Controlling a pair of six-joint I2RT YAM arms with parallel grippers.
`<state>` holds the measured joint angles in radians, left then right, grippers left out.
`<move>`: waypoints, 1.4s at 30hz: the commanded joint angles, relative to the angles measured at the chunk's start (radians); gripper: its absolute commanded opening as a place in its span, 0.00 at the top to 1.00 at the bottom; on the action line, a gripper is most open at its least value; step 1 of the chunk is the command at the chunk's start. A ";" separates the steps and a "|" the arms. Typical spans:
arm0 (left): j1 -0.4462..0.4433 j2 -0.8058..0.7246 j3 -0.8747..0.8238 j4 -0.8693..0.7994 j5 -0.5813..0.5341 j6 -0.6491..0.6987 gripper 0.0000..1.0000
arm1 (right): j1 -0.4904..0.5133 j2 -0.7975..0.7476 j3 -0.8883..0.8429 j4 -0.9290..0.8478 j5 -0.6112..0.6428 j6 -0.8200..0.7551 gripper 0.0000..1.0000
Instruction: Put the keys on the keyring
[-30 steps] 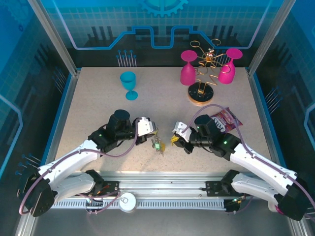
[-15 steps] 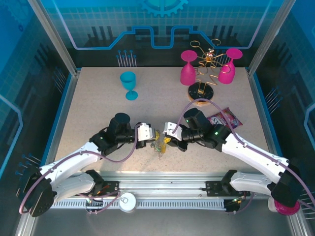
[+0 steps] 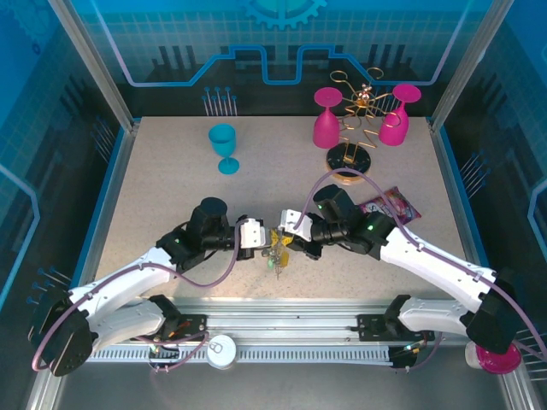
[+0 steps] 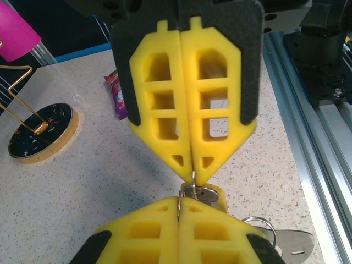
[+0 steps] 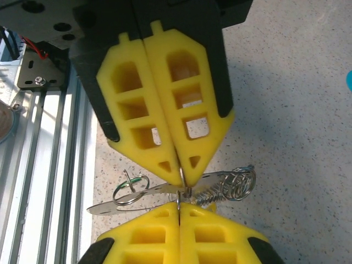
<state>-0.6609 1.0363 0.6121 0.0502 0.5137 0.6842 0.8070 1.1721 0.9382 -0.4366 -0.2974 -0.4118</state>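
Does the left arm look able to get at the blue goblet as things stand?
Probably yes: only bare table lies between the left gripper and the blue goblet. But the gripper is shut on the keys and would have to release them first.

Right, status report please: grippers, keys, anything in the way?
Left gripper and right gripper shut, tip to tip. Both pinching the key bunch between them. Snack packet lies farther back, not obstructing.

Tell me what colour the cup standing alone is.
The cup is turquoise, clearest from the top view.
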 commanded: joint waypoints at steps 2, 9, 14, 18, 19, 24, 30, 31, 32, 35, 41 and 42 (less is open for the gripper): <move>-0.010 -0.024 -0.009 0.023 0.039 0.025 1.00 | 0.012 0.014 0.035 -0.007 0.047 0.008 1.00; -0.012 -0.024 -0.005 0.019 0.033 0.020 1.00 | 0.017 0.023 0.043 0.010 0.092 0.046 1.00; -0.011 -0.025 -0.006 0.023 0.019 0.017 1.00 | 0.017 0.046 0.066 0.000 0.163 0.143 1.00; -0.013 -0.027 -0.011 0.042 -0.001 0.019 1.00 | 0.016 0.059 0.077 0.005 0.194 0.252 1.00; -0.013 -0.027 -0.013 0.047 -0.005 0.021 1.00 | 0.016 0.061 0.078 0.009 0.200 0.279 1.00; -0.020 -0.036 -0.024 0.063 -0.041 0.040 1.00 | 0.012 0.060 0.069 0.048 0.228 0.444 1.00; -0.034 -0.060 -0.055 0.115 -0.105 0.078 1.00 | -0.008 0.070 0.073 0.039 0.214 0.562 1.00; -0.037 -0.064 -0.061 0.127 -0.114 0.085 1.00 | -0.011 0.076 0.078 0.031 0.205 0.573 1.00; -0.040 -0.070 -0.068 0.139 -0.122 0.092 1.00 | -0.014 0.083 0.084 0.023 0.192 0.587 1.00; -0.049 -0.080 -0.083 0.168 -0.129 0.111 1.00 | -0.017 0.095 0.087 0.024 0.156 0.615 1.00; -0.065 -0.085 -0.094 0.177 -0.161 0.157 1.00 | -0.023 0.092 0.076 0.078 0.072 0.679 1.00; -0.067 -0.085 -0.095 0.177 -0.165 0.159 1.00 | -0.023 0.095 0.076 0.084 0.056 0.685 1.00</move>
<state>-0.7124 0.9730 0.5282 0.1715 0.3332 0.7975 0.8009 1.2610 0.9932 -0.4015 -0.2054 0.2153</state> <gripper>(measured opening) 0.051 0.054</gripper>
